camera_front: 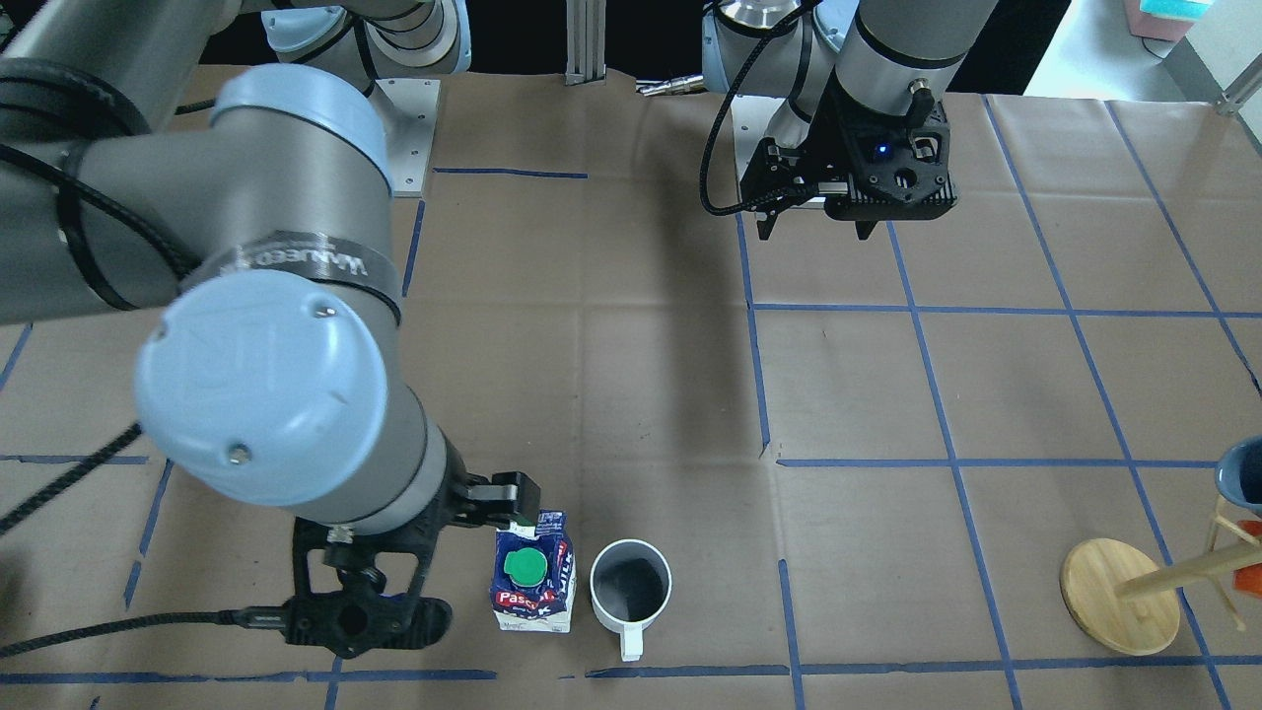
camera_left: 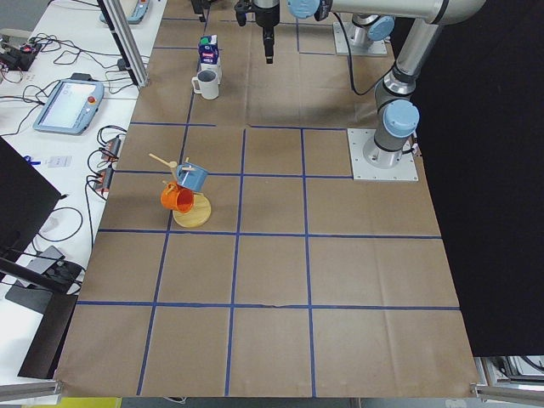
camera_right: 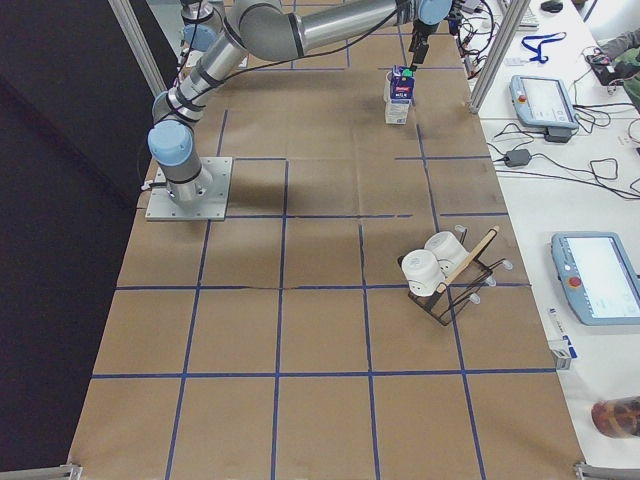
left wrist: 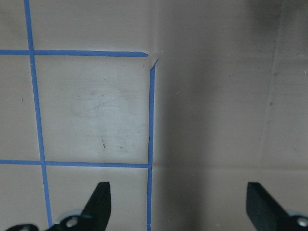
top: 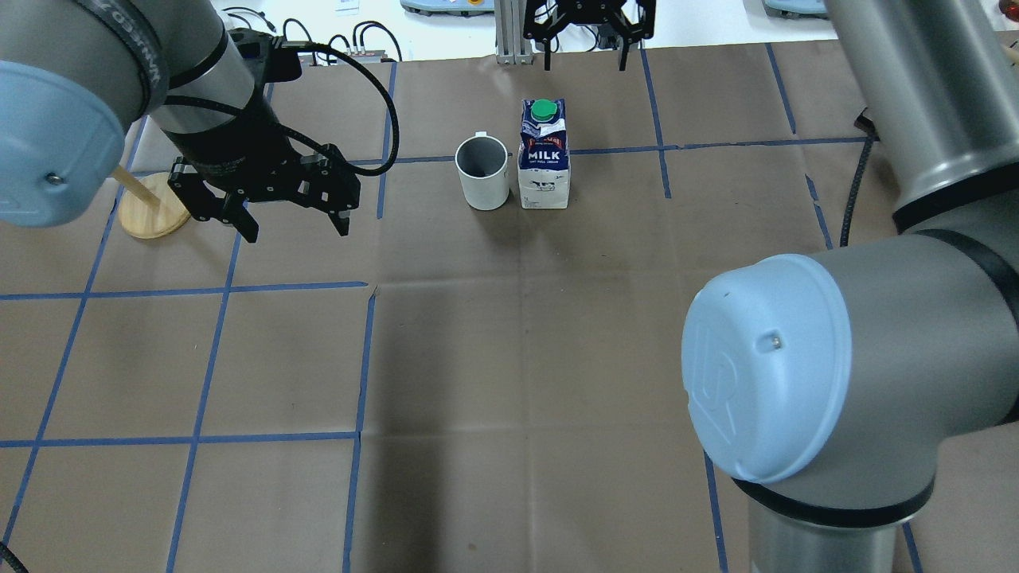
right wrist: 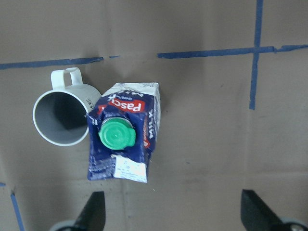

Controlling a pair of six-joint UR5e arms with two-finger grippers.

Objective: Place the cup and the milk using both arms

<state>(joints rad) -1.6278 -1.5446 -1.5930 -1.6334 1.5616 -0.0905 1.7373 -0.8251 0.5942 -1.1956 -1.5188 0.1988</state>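
Note:
The milk carton (top: 544, 155), dark blue top with a green cap, stands upright at the table's far side. The white cup (top: 483, 171) stands upright right next to it, handle pointing away from the robot. Both show in the front view, milk (camera_front: 532, 587) and cup (camera_front: 631, 587), and in the right wrist view, milk (right wrist: 122, 139) and cup (right wrist: 60, 118). My right gripper (top: 585, 60) is open and empty, raised above and just beside the milk (camera_front: 394, 552). My left gripper (top: 294, 227) is open and empty, hovering over bare paper away from the cup (camera_front: 816, 232).
A wooden mug tree (camera_front: 1119, 597) with a blue mug (camera_front: 1242, 473) and an orange one stands near the far edge on my left side; its base shows overhead (top: 151, 211). A rack with white mugs (camera_right: 440, 265) stands on my right side. Blue tape lines grid the brown paper.

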